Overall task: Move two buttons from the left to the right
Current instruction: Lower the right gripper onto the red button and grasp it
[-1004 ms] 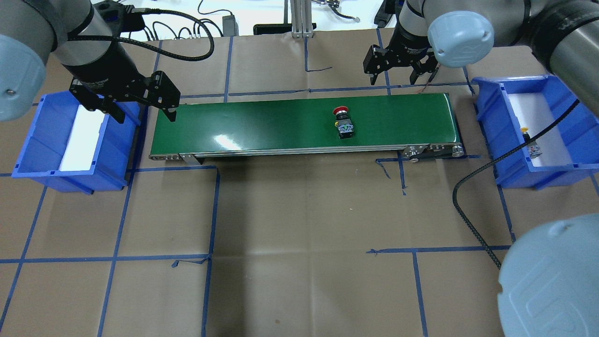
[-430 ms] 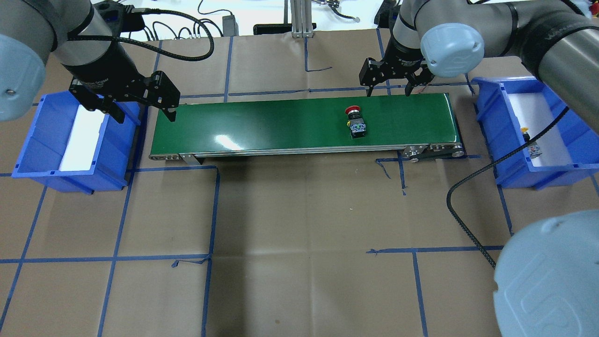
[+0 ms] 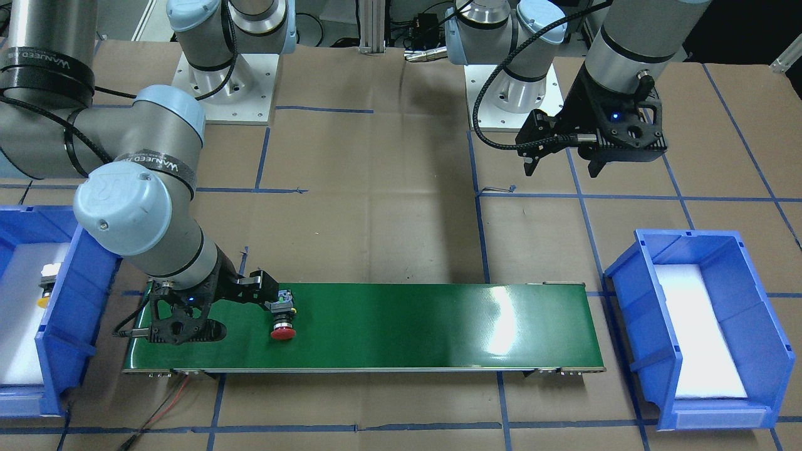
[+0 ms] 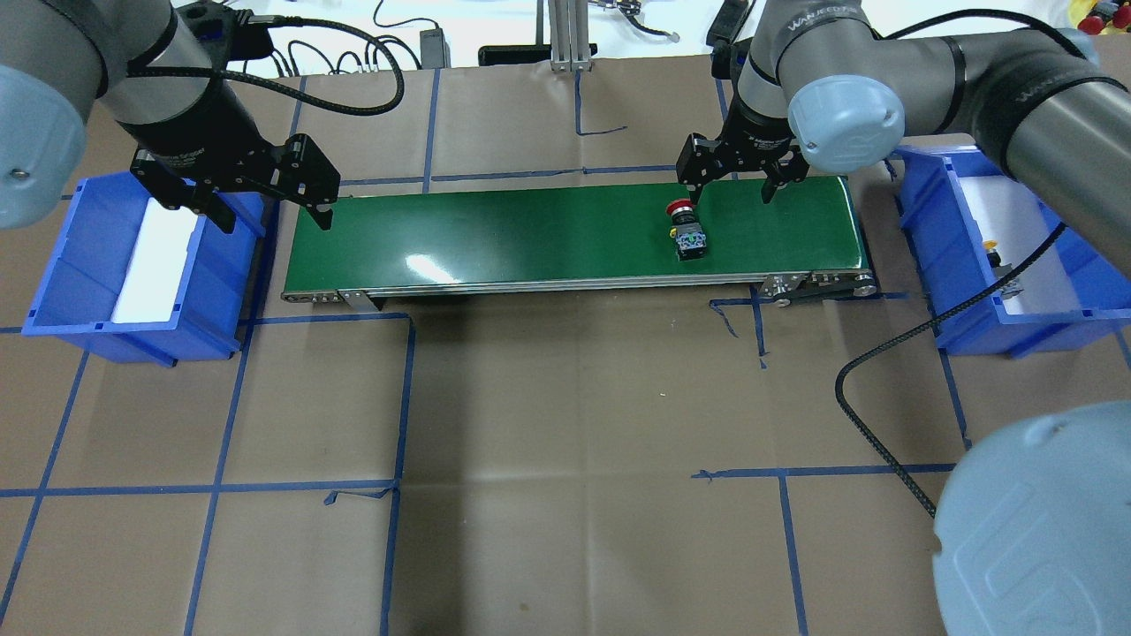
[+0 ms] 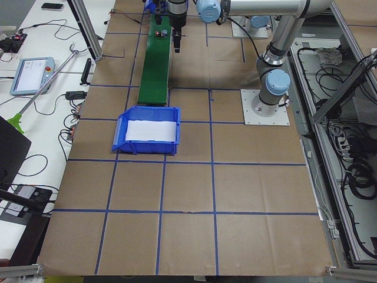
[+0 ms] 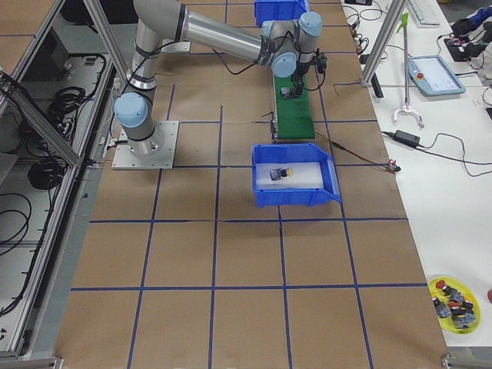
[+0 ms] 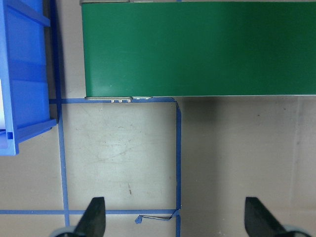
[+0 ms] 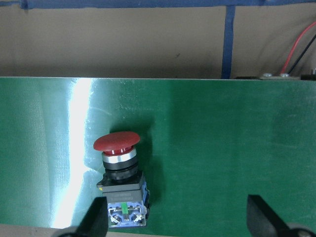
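Right claw (image 4: 730, 190): you are looking at it hanging low over the belt, with its fingers (image 8: 96, 219) standing wide apart and gripping nothing.
Red button (image 8: 121, 182): it is lying on its side on the belt within the claw's span, crowding one finger rather than sitting midway. Its cap is pointing ahead of the claw, and its blocky rear body is sitting just beside that fingertip. You cannot tell whether they are touching.
Conveyor belt (image 4: 530, 234): the green band is running under the right claw and stretching away toward the other claw. One end is lying near the right claw.
Right bin (image 4: 1034, 329): the blue bin is sitting just past that belt end, on the right claw's outer side.
Yellow button (image 4: 994, 256): it is lying on the white liner in the right bin, well apart from the right claw.
Left claw (image 4: 274, 219): it is hanging at the far end of the belt, just off the belt's corner. Its fingers (image 7: 94, 217) are spread and carrying nothing.
Left bin (image 4: 132, 340): this blue bin is sitting just beside the left claw's outer side, with a white liner lying in it.
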